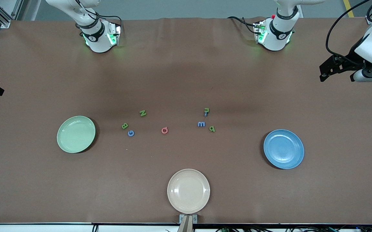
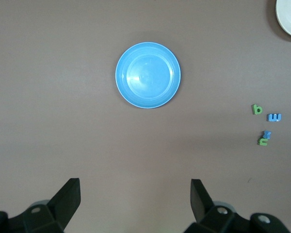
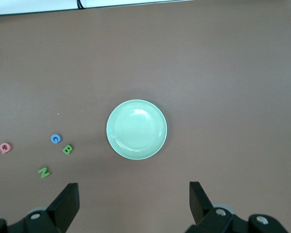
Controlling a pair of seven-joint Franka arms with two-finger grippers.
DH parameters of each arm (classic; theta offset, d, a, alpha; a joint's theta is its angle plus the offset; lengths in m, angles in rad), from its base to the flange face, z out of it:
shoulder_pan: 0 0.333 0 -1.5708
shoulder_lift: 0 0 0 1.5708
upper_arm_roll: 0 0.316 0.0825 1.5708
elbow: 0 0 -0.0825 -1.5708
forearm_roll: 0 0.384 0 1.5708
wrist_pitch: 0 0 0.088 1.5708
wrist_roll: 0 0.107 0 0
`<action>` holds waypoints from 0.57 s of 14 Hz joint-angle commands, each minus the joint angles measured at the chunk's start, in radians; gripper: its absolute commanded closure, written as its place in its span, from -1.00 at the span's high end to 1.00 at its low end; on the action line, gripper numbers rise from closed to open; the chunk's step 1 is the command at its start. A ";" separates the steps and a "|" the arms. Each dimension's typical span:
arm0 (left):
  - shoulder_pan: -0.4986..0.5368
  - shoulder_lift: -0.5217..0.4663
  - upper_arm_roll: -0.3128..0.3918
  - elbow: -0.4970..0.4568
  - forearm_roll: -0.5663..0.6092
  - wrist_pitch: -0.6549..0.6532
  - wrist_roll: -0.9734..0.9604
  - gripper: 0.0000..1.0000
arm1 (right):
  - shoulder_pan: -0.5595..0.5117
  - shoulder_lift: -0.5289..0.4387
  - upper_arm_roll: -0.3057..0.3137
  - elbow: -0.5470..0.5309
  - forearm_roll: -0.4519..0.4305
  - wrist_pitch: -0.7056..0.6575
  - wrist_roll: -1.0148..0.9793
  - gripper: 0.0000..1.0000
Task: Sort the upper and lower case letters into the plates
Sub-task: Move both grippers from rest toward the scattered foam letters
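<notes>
Right gripper (image 3: pixel 134 201) high over the table (image 3: pixel 233 73), fingers (image 3: pixel 68 199) spread wide, nothing between them. Green plate (image 3: pixel 137 129) sits empty below. Beside it lie blue G (image 3: pixel 56 139), green B (image 3: pixel 67 149), green N (image 3: pixel 44 172), red Q (image 3: pixel 6 147), all apart from the plate.

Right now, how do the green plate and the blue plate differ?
Colour: the green plate is pale green, the blue plate mid blue. Place: the green plate lies toward the right arm's end, the blue plate toward the left arm's end and slightly nearer the front camera. Neighbours: N, B and G lie nearer the green plate, m nearer the blue plate. Shared: round, shallow, same size, both empty.
</notes>
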 commanded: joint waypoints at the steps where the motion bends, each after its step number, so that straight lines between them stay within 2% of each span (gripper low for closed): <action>1: 0.007 0.007 -0.001 0.020 -0.015 -0.003 0.017 1.00 | -0.005 0.009 -0.001 0.019 0.019 -0.008 0.000 1.00; 6: -0.018 0.064 -0.016 0.049 -0.012 -0.005 -0.009 1.00 | -0.005 0.011 -0.001 0.019 0.019 -0.008 0.000 1.00; 8: -0.027 0.116 -0.037 0.046 -0.012 0.004 -0.013 1.00 | -0.004 0.011 -0.001 0.019 0.019 -0.008 0.000 1.00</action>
